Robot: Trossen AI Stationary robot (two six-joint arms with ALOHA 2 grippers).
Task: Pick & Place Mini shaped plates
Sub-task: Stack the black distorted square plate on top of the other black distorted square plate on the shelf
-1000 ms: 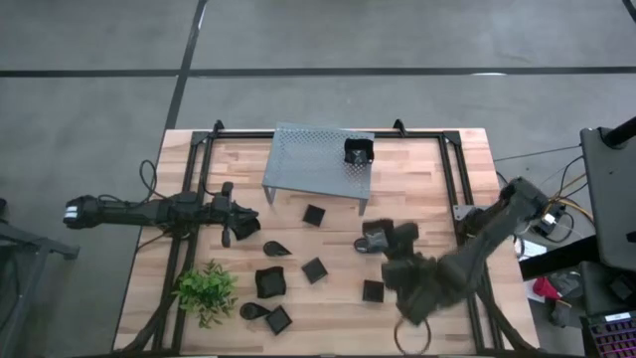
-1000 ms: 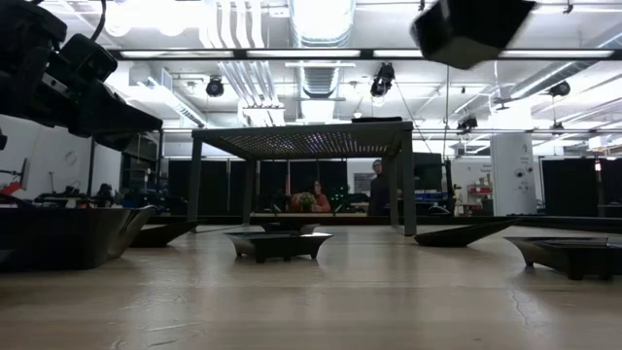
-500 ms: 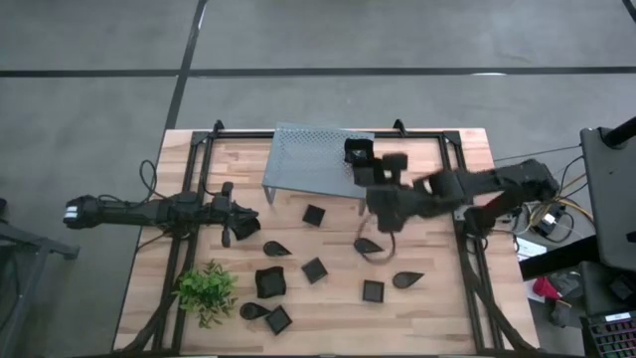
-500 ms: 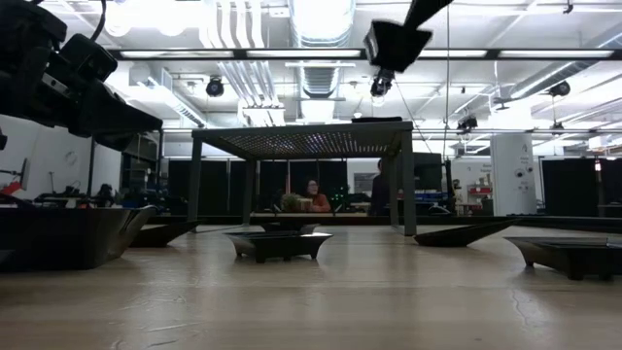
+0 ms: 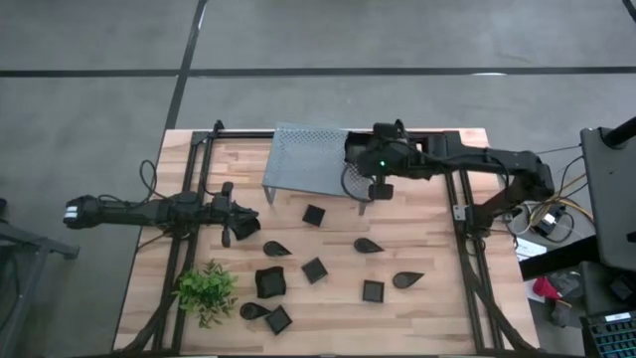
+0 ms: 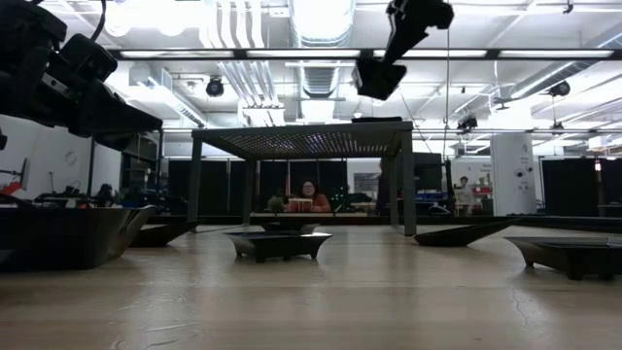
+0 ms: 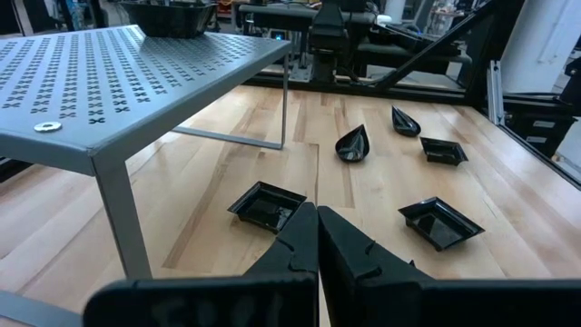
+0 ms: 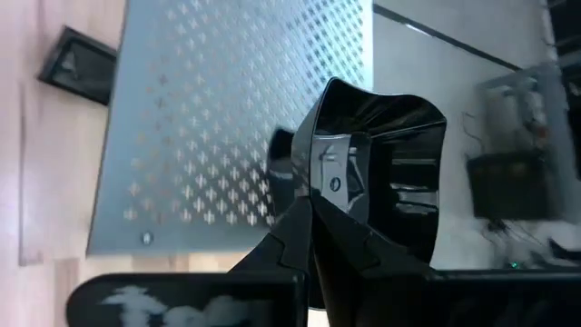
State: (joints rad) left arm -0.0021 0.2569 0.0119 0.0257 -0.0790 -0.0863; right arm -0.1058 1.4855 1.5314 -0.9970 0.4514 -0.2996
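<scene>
My right gripper (image 8: 311, 213) is shut on a glossy black plate (image 8: 377, 173) and hangs over the right end of the grey perforated rack (image 5: 303, 159). The low view shows the gripper (image 6: 377, 76) well above the rack top. Another black plate (image 5: 354, 149) rests on the rack by its base. Several mini shaped plates lie flat on the wood, among them a square one (image 5: 314, 214) and a teardrop one (image 5: 368, 245). My left gripper (image 7: 316, 232) is shut with nothing in it and waits low at the table's left (image 5: 238, 227). My right gripper pinches the plate's rim (image 8: 318, 186) at one end between its two fingers. The fingers slant downward, coming from the table's right side. The plate is lifted clear above the rack and tilted, with its hollow facing the wrist camera.
A small green plant (image 5: 206, 290) stands at the near left. Black frame rails (image 5: 463, 229) run along the table's left and right sides. Bare wood lies under the rack and between the scattered plates. People sit in the room beyond the far edge (image 6: 311, 194).
My right gripper has swung from the table's near right toward the far edge and risen, carrying the black plate. It now hangs over the rack's right end. The wrist has rolled on the way. My left arm has kept still.
</scene>
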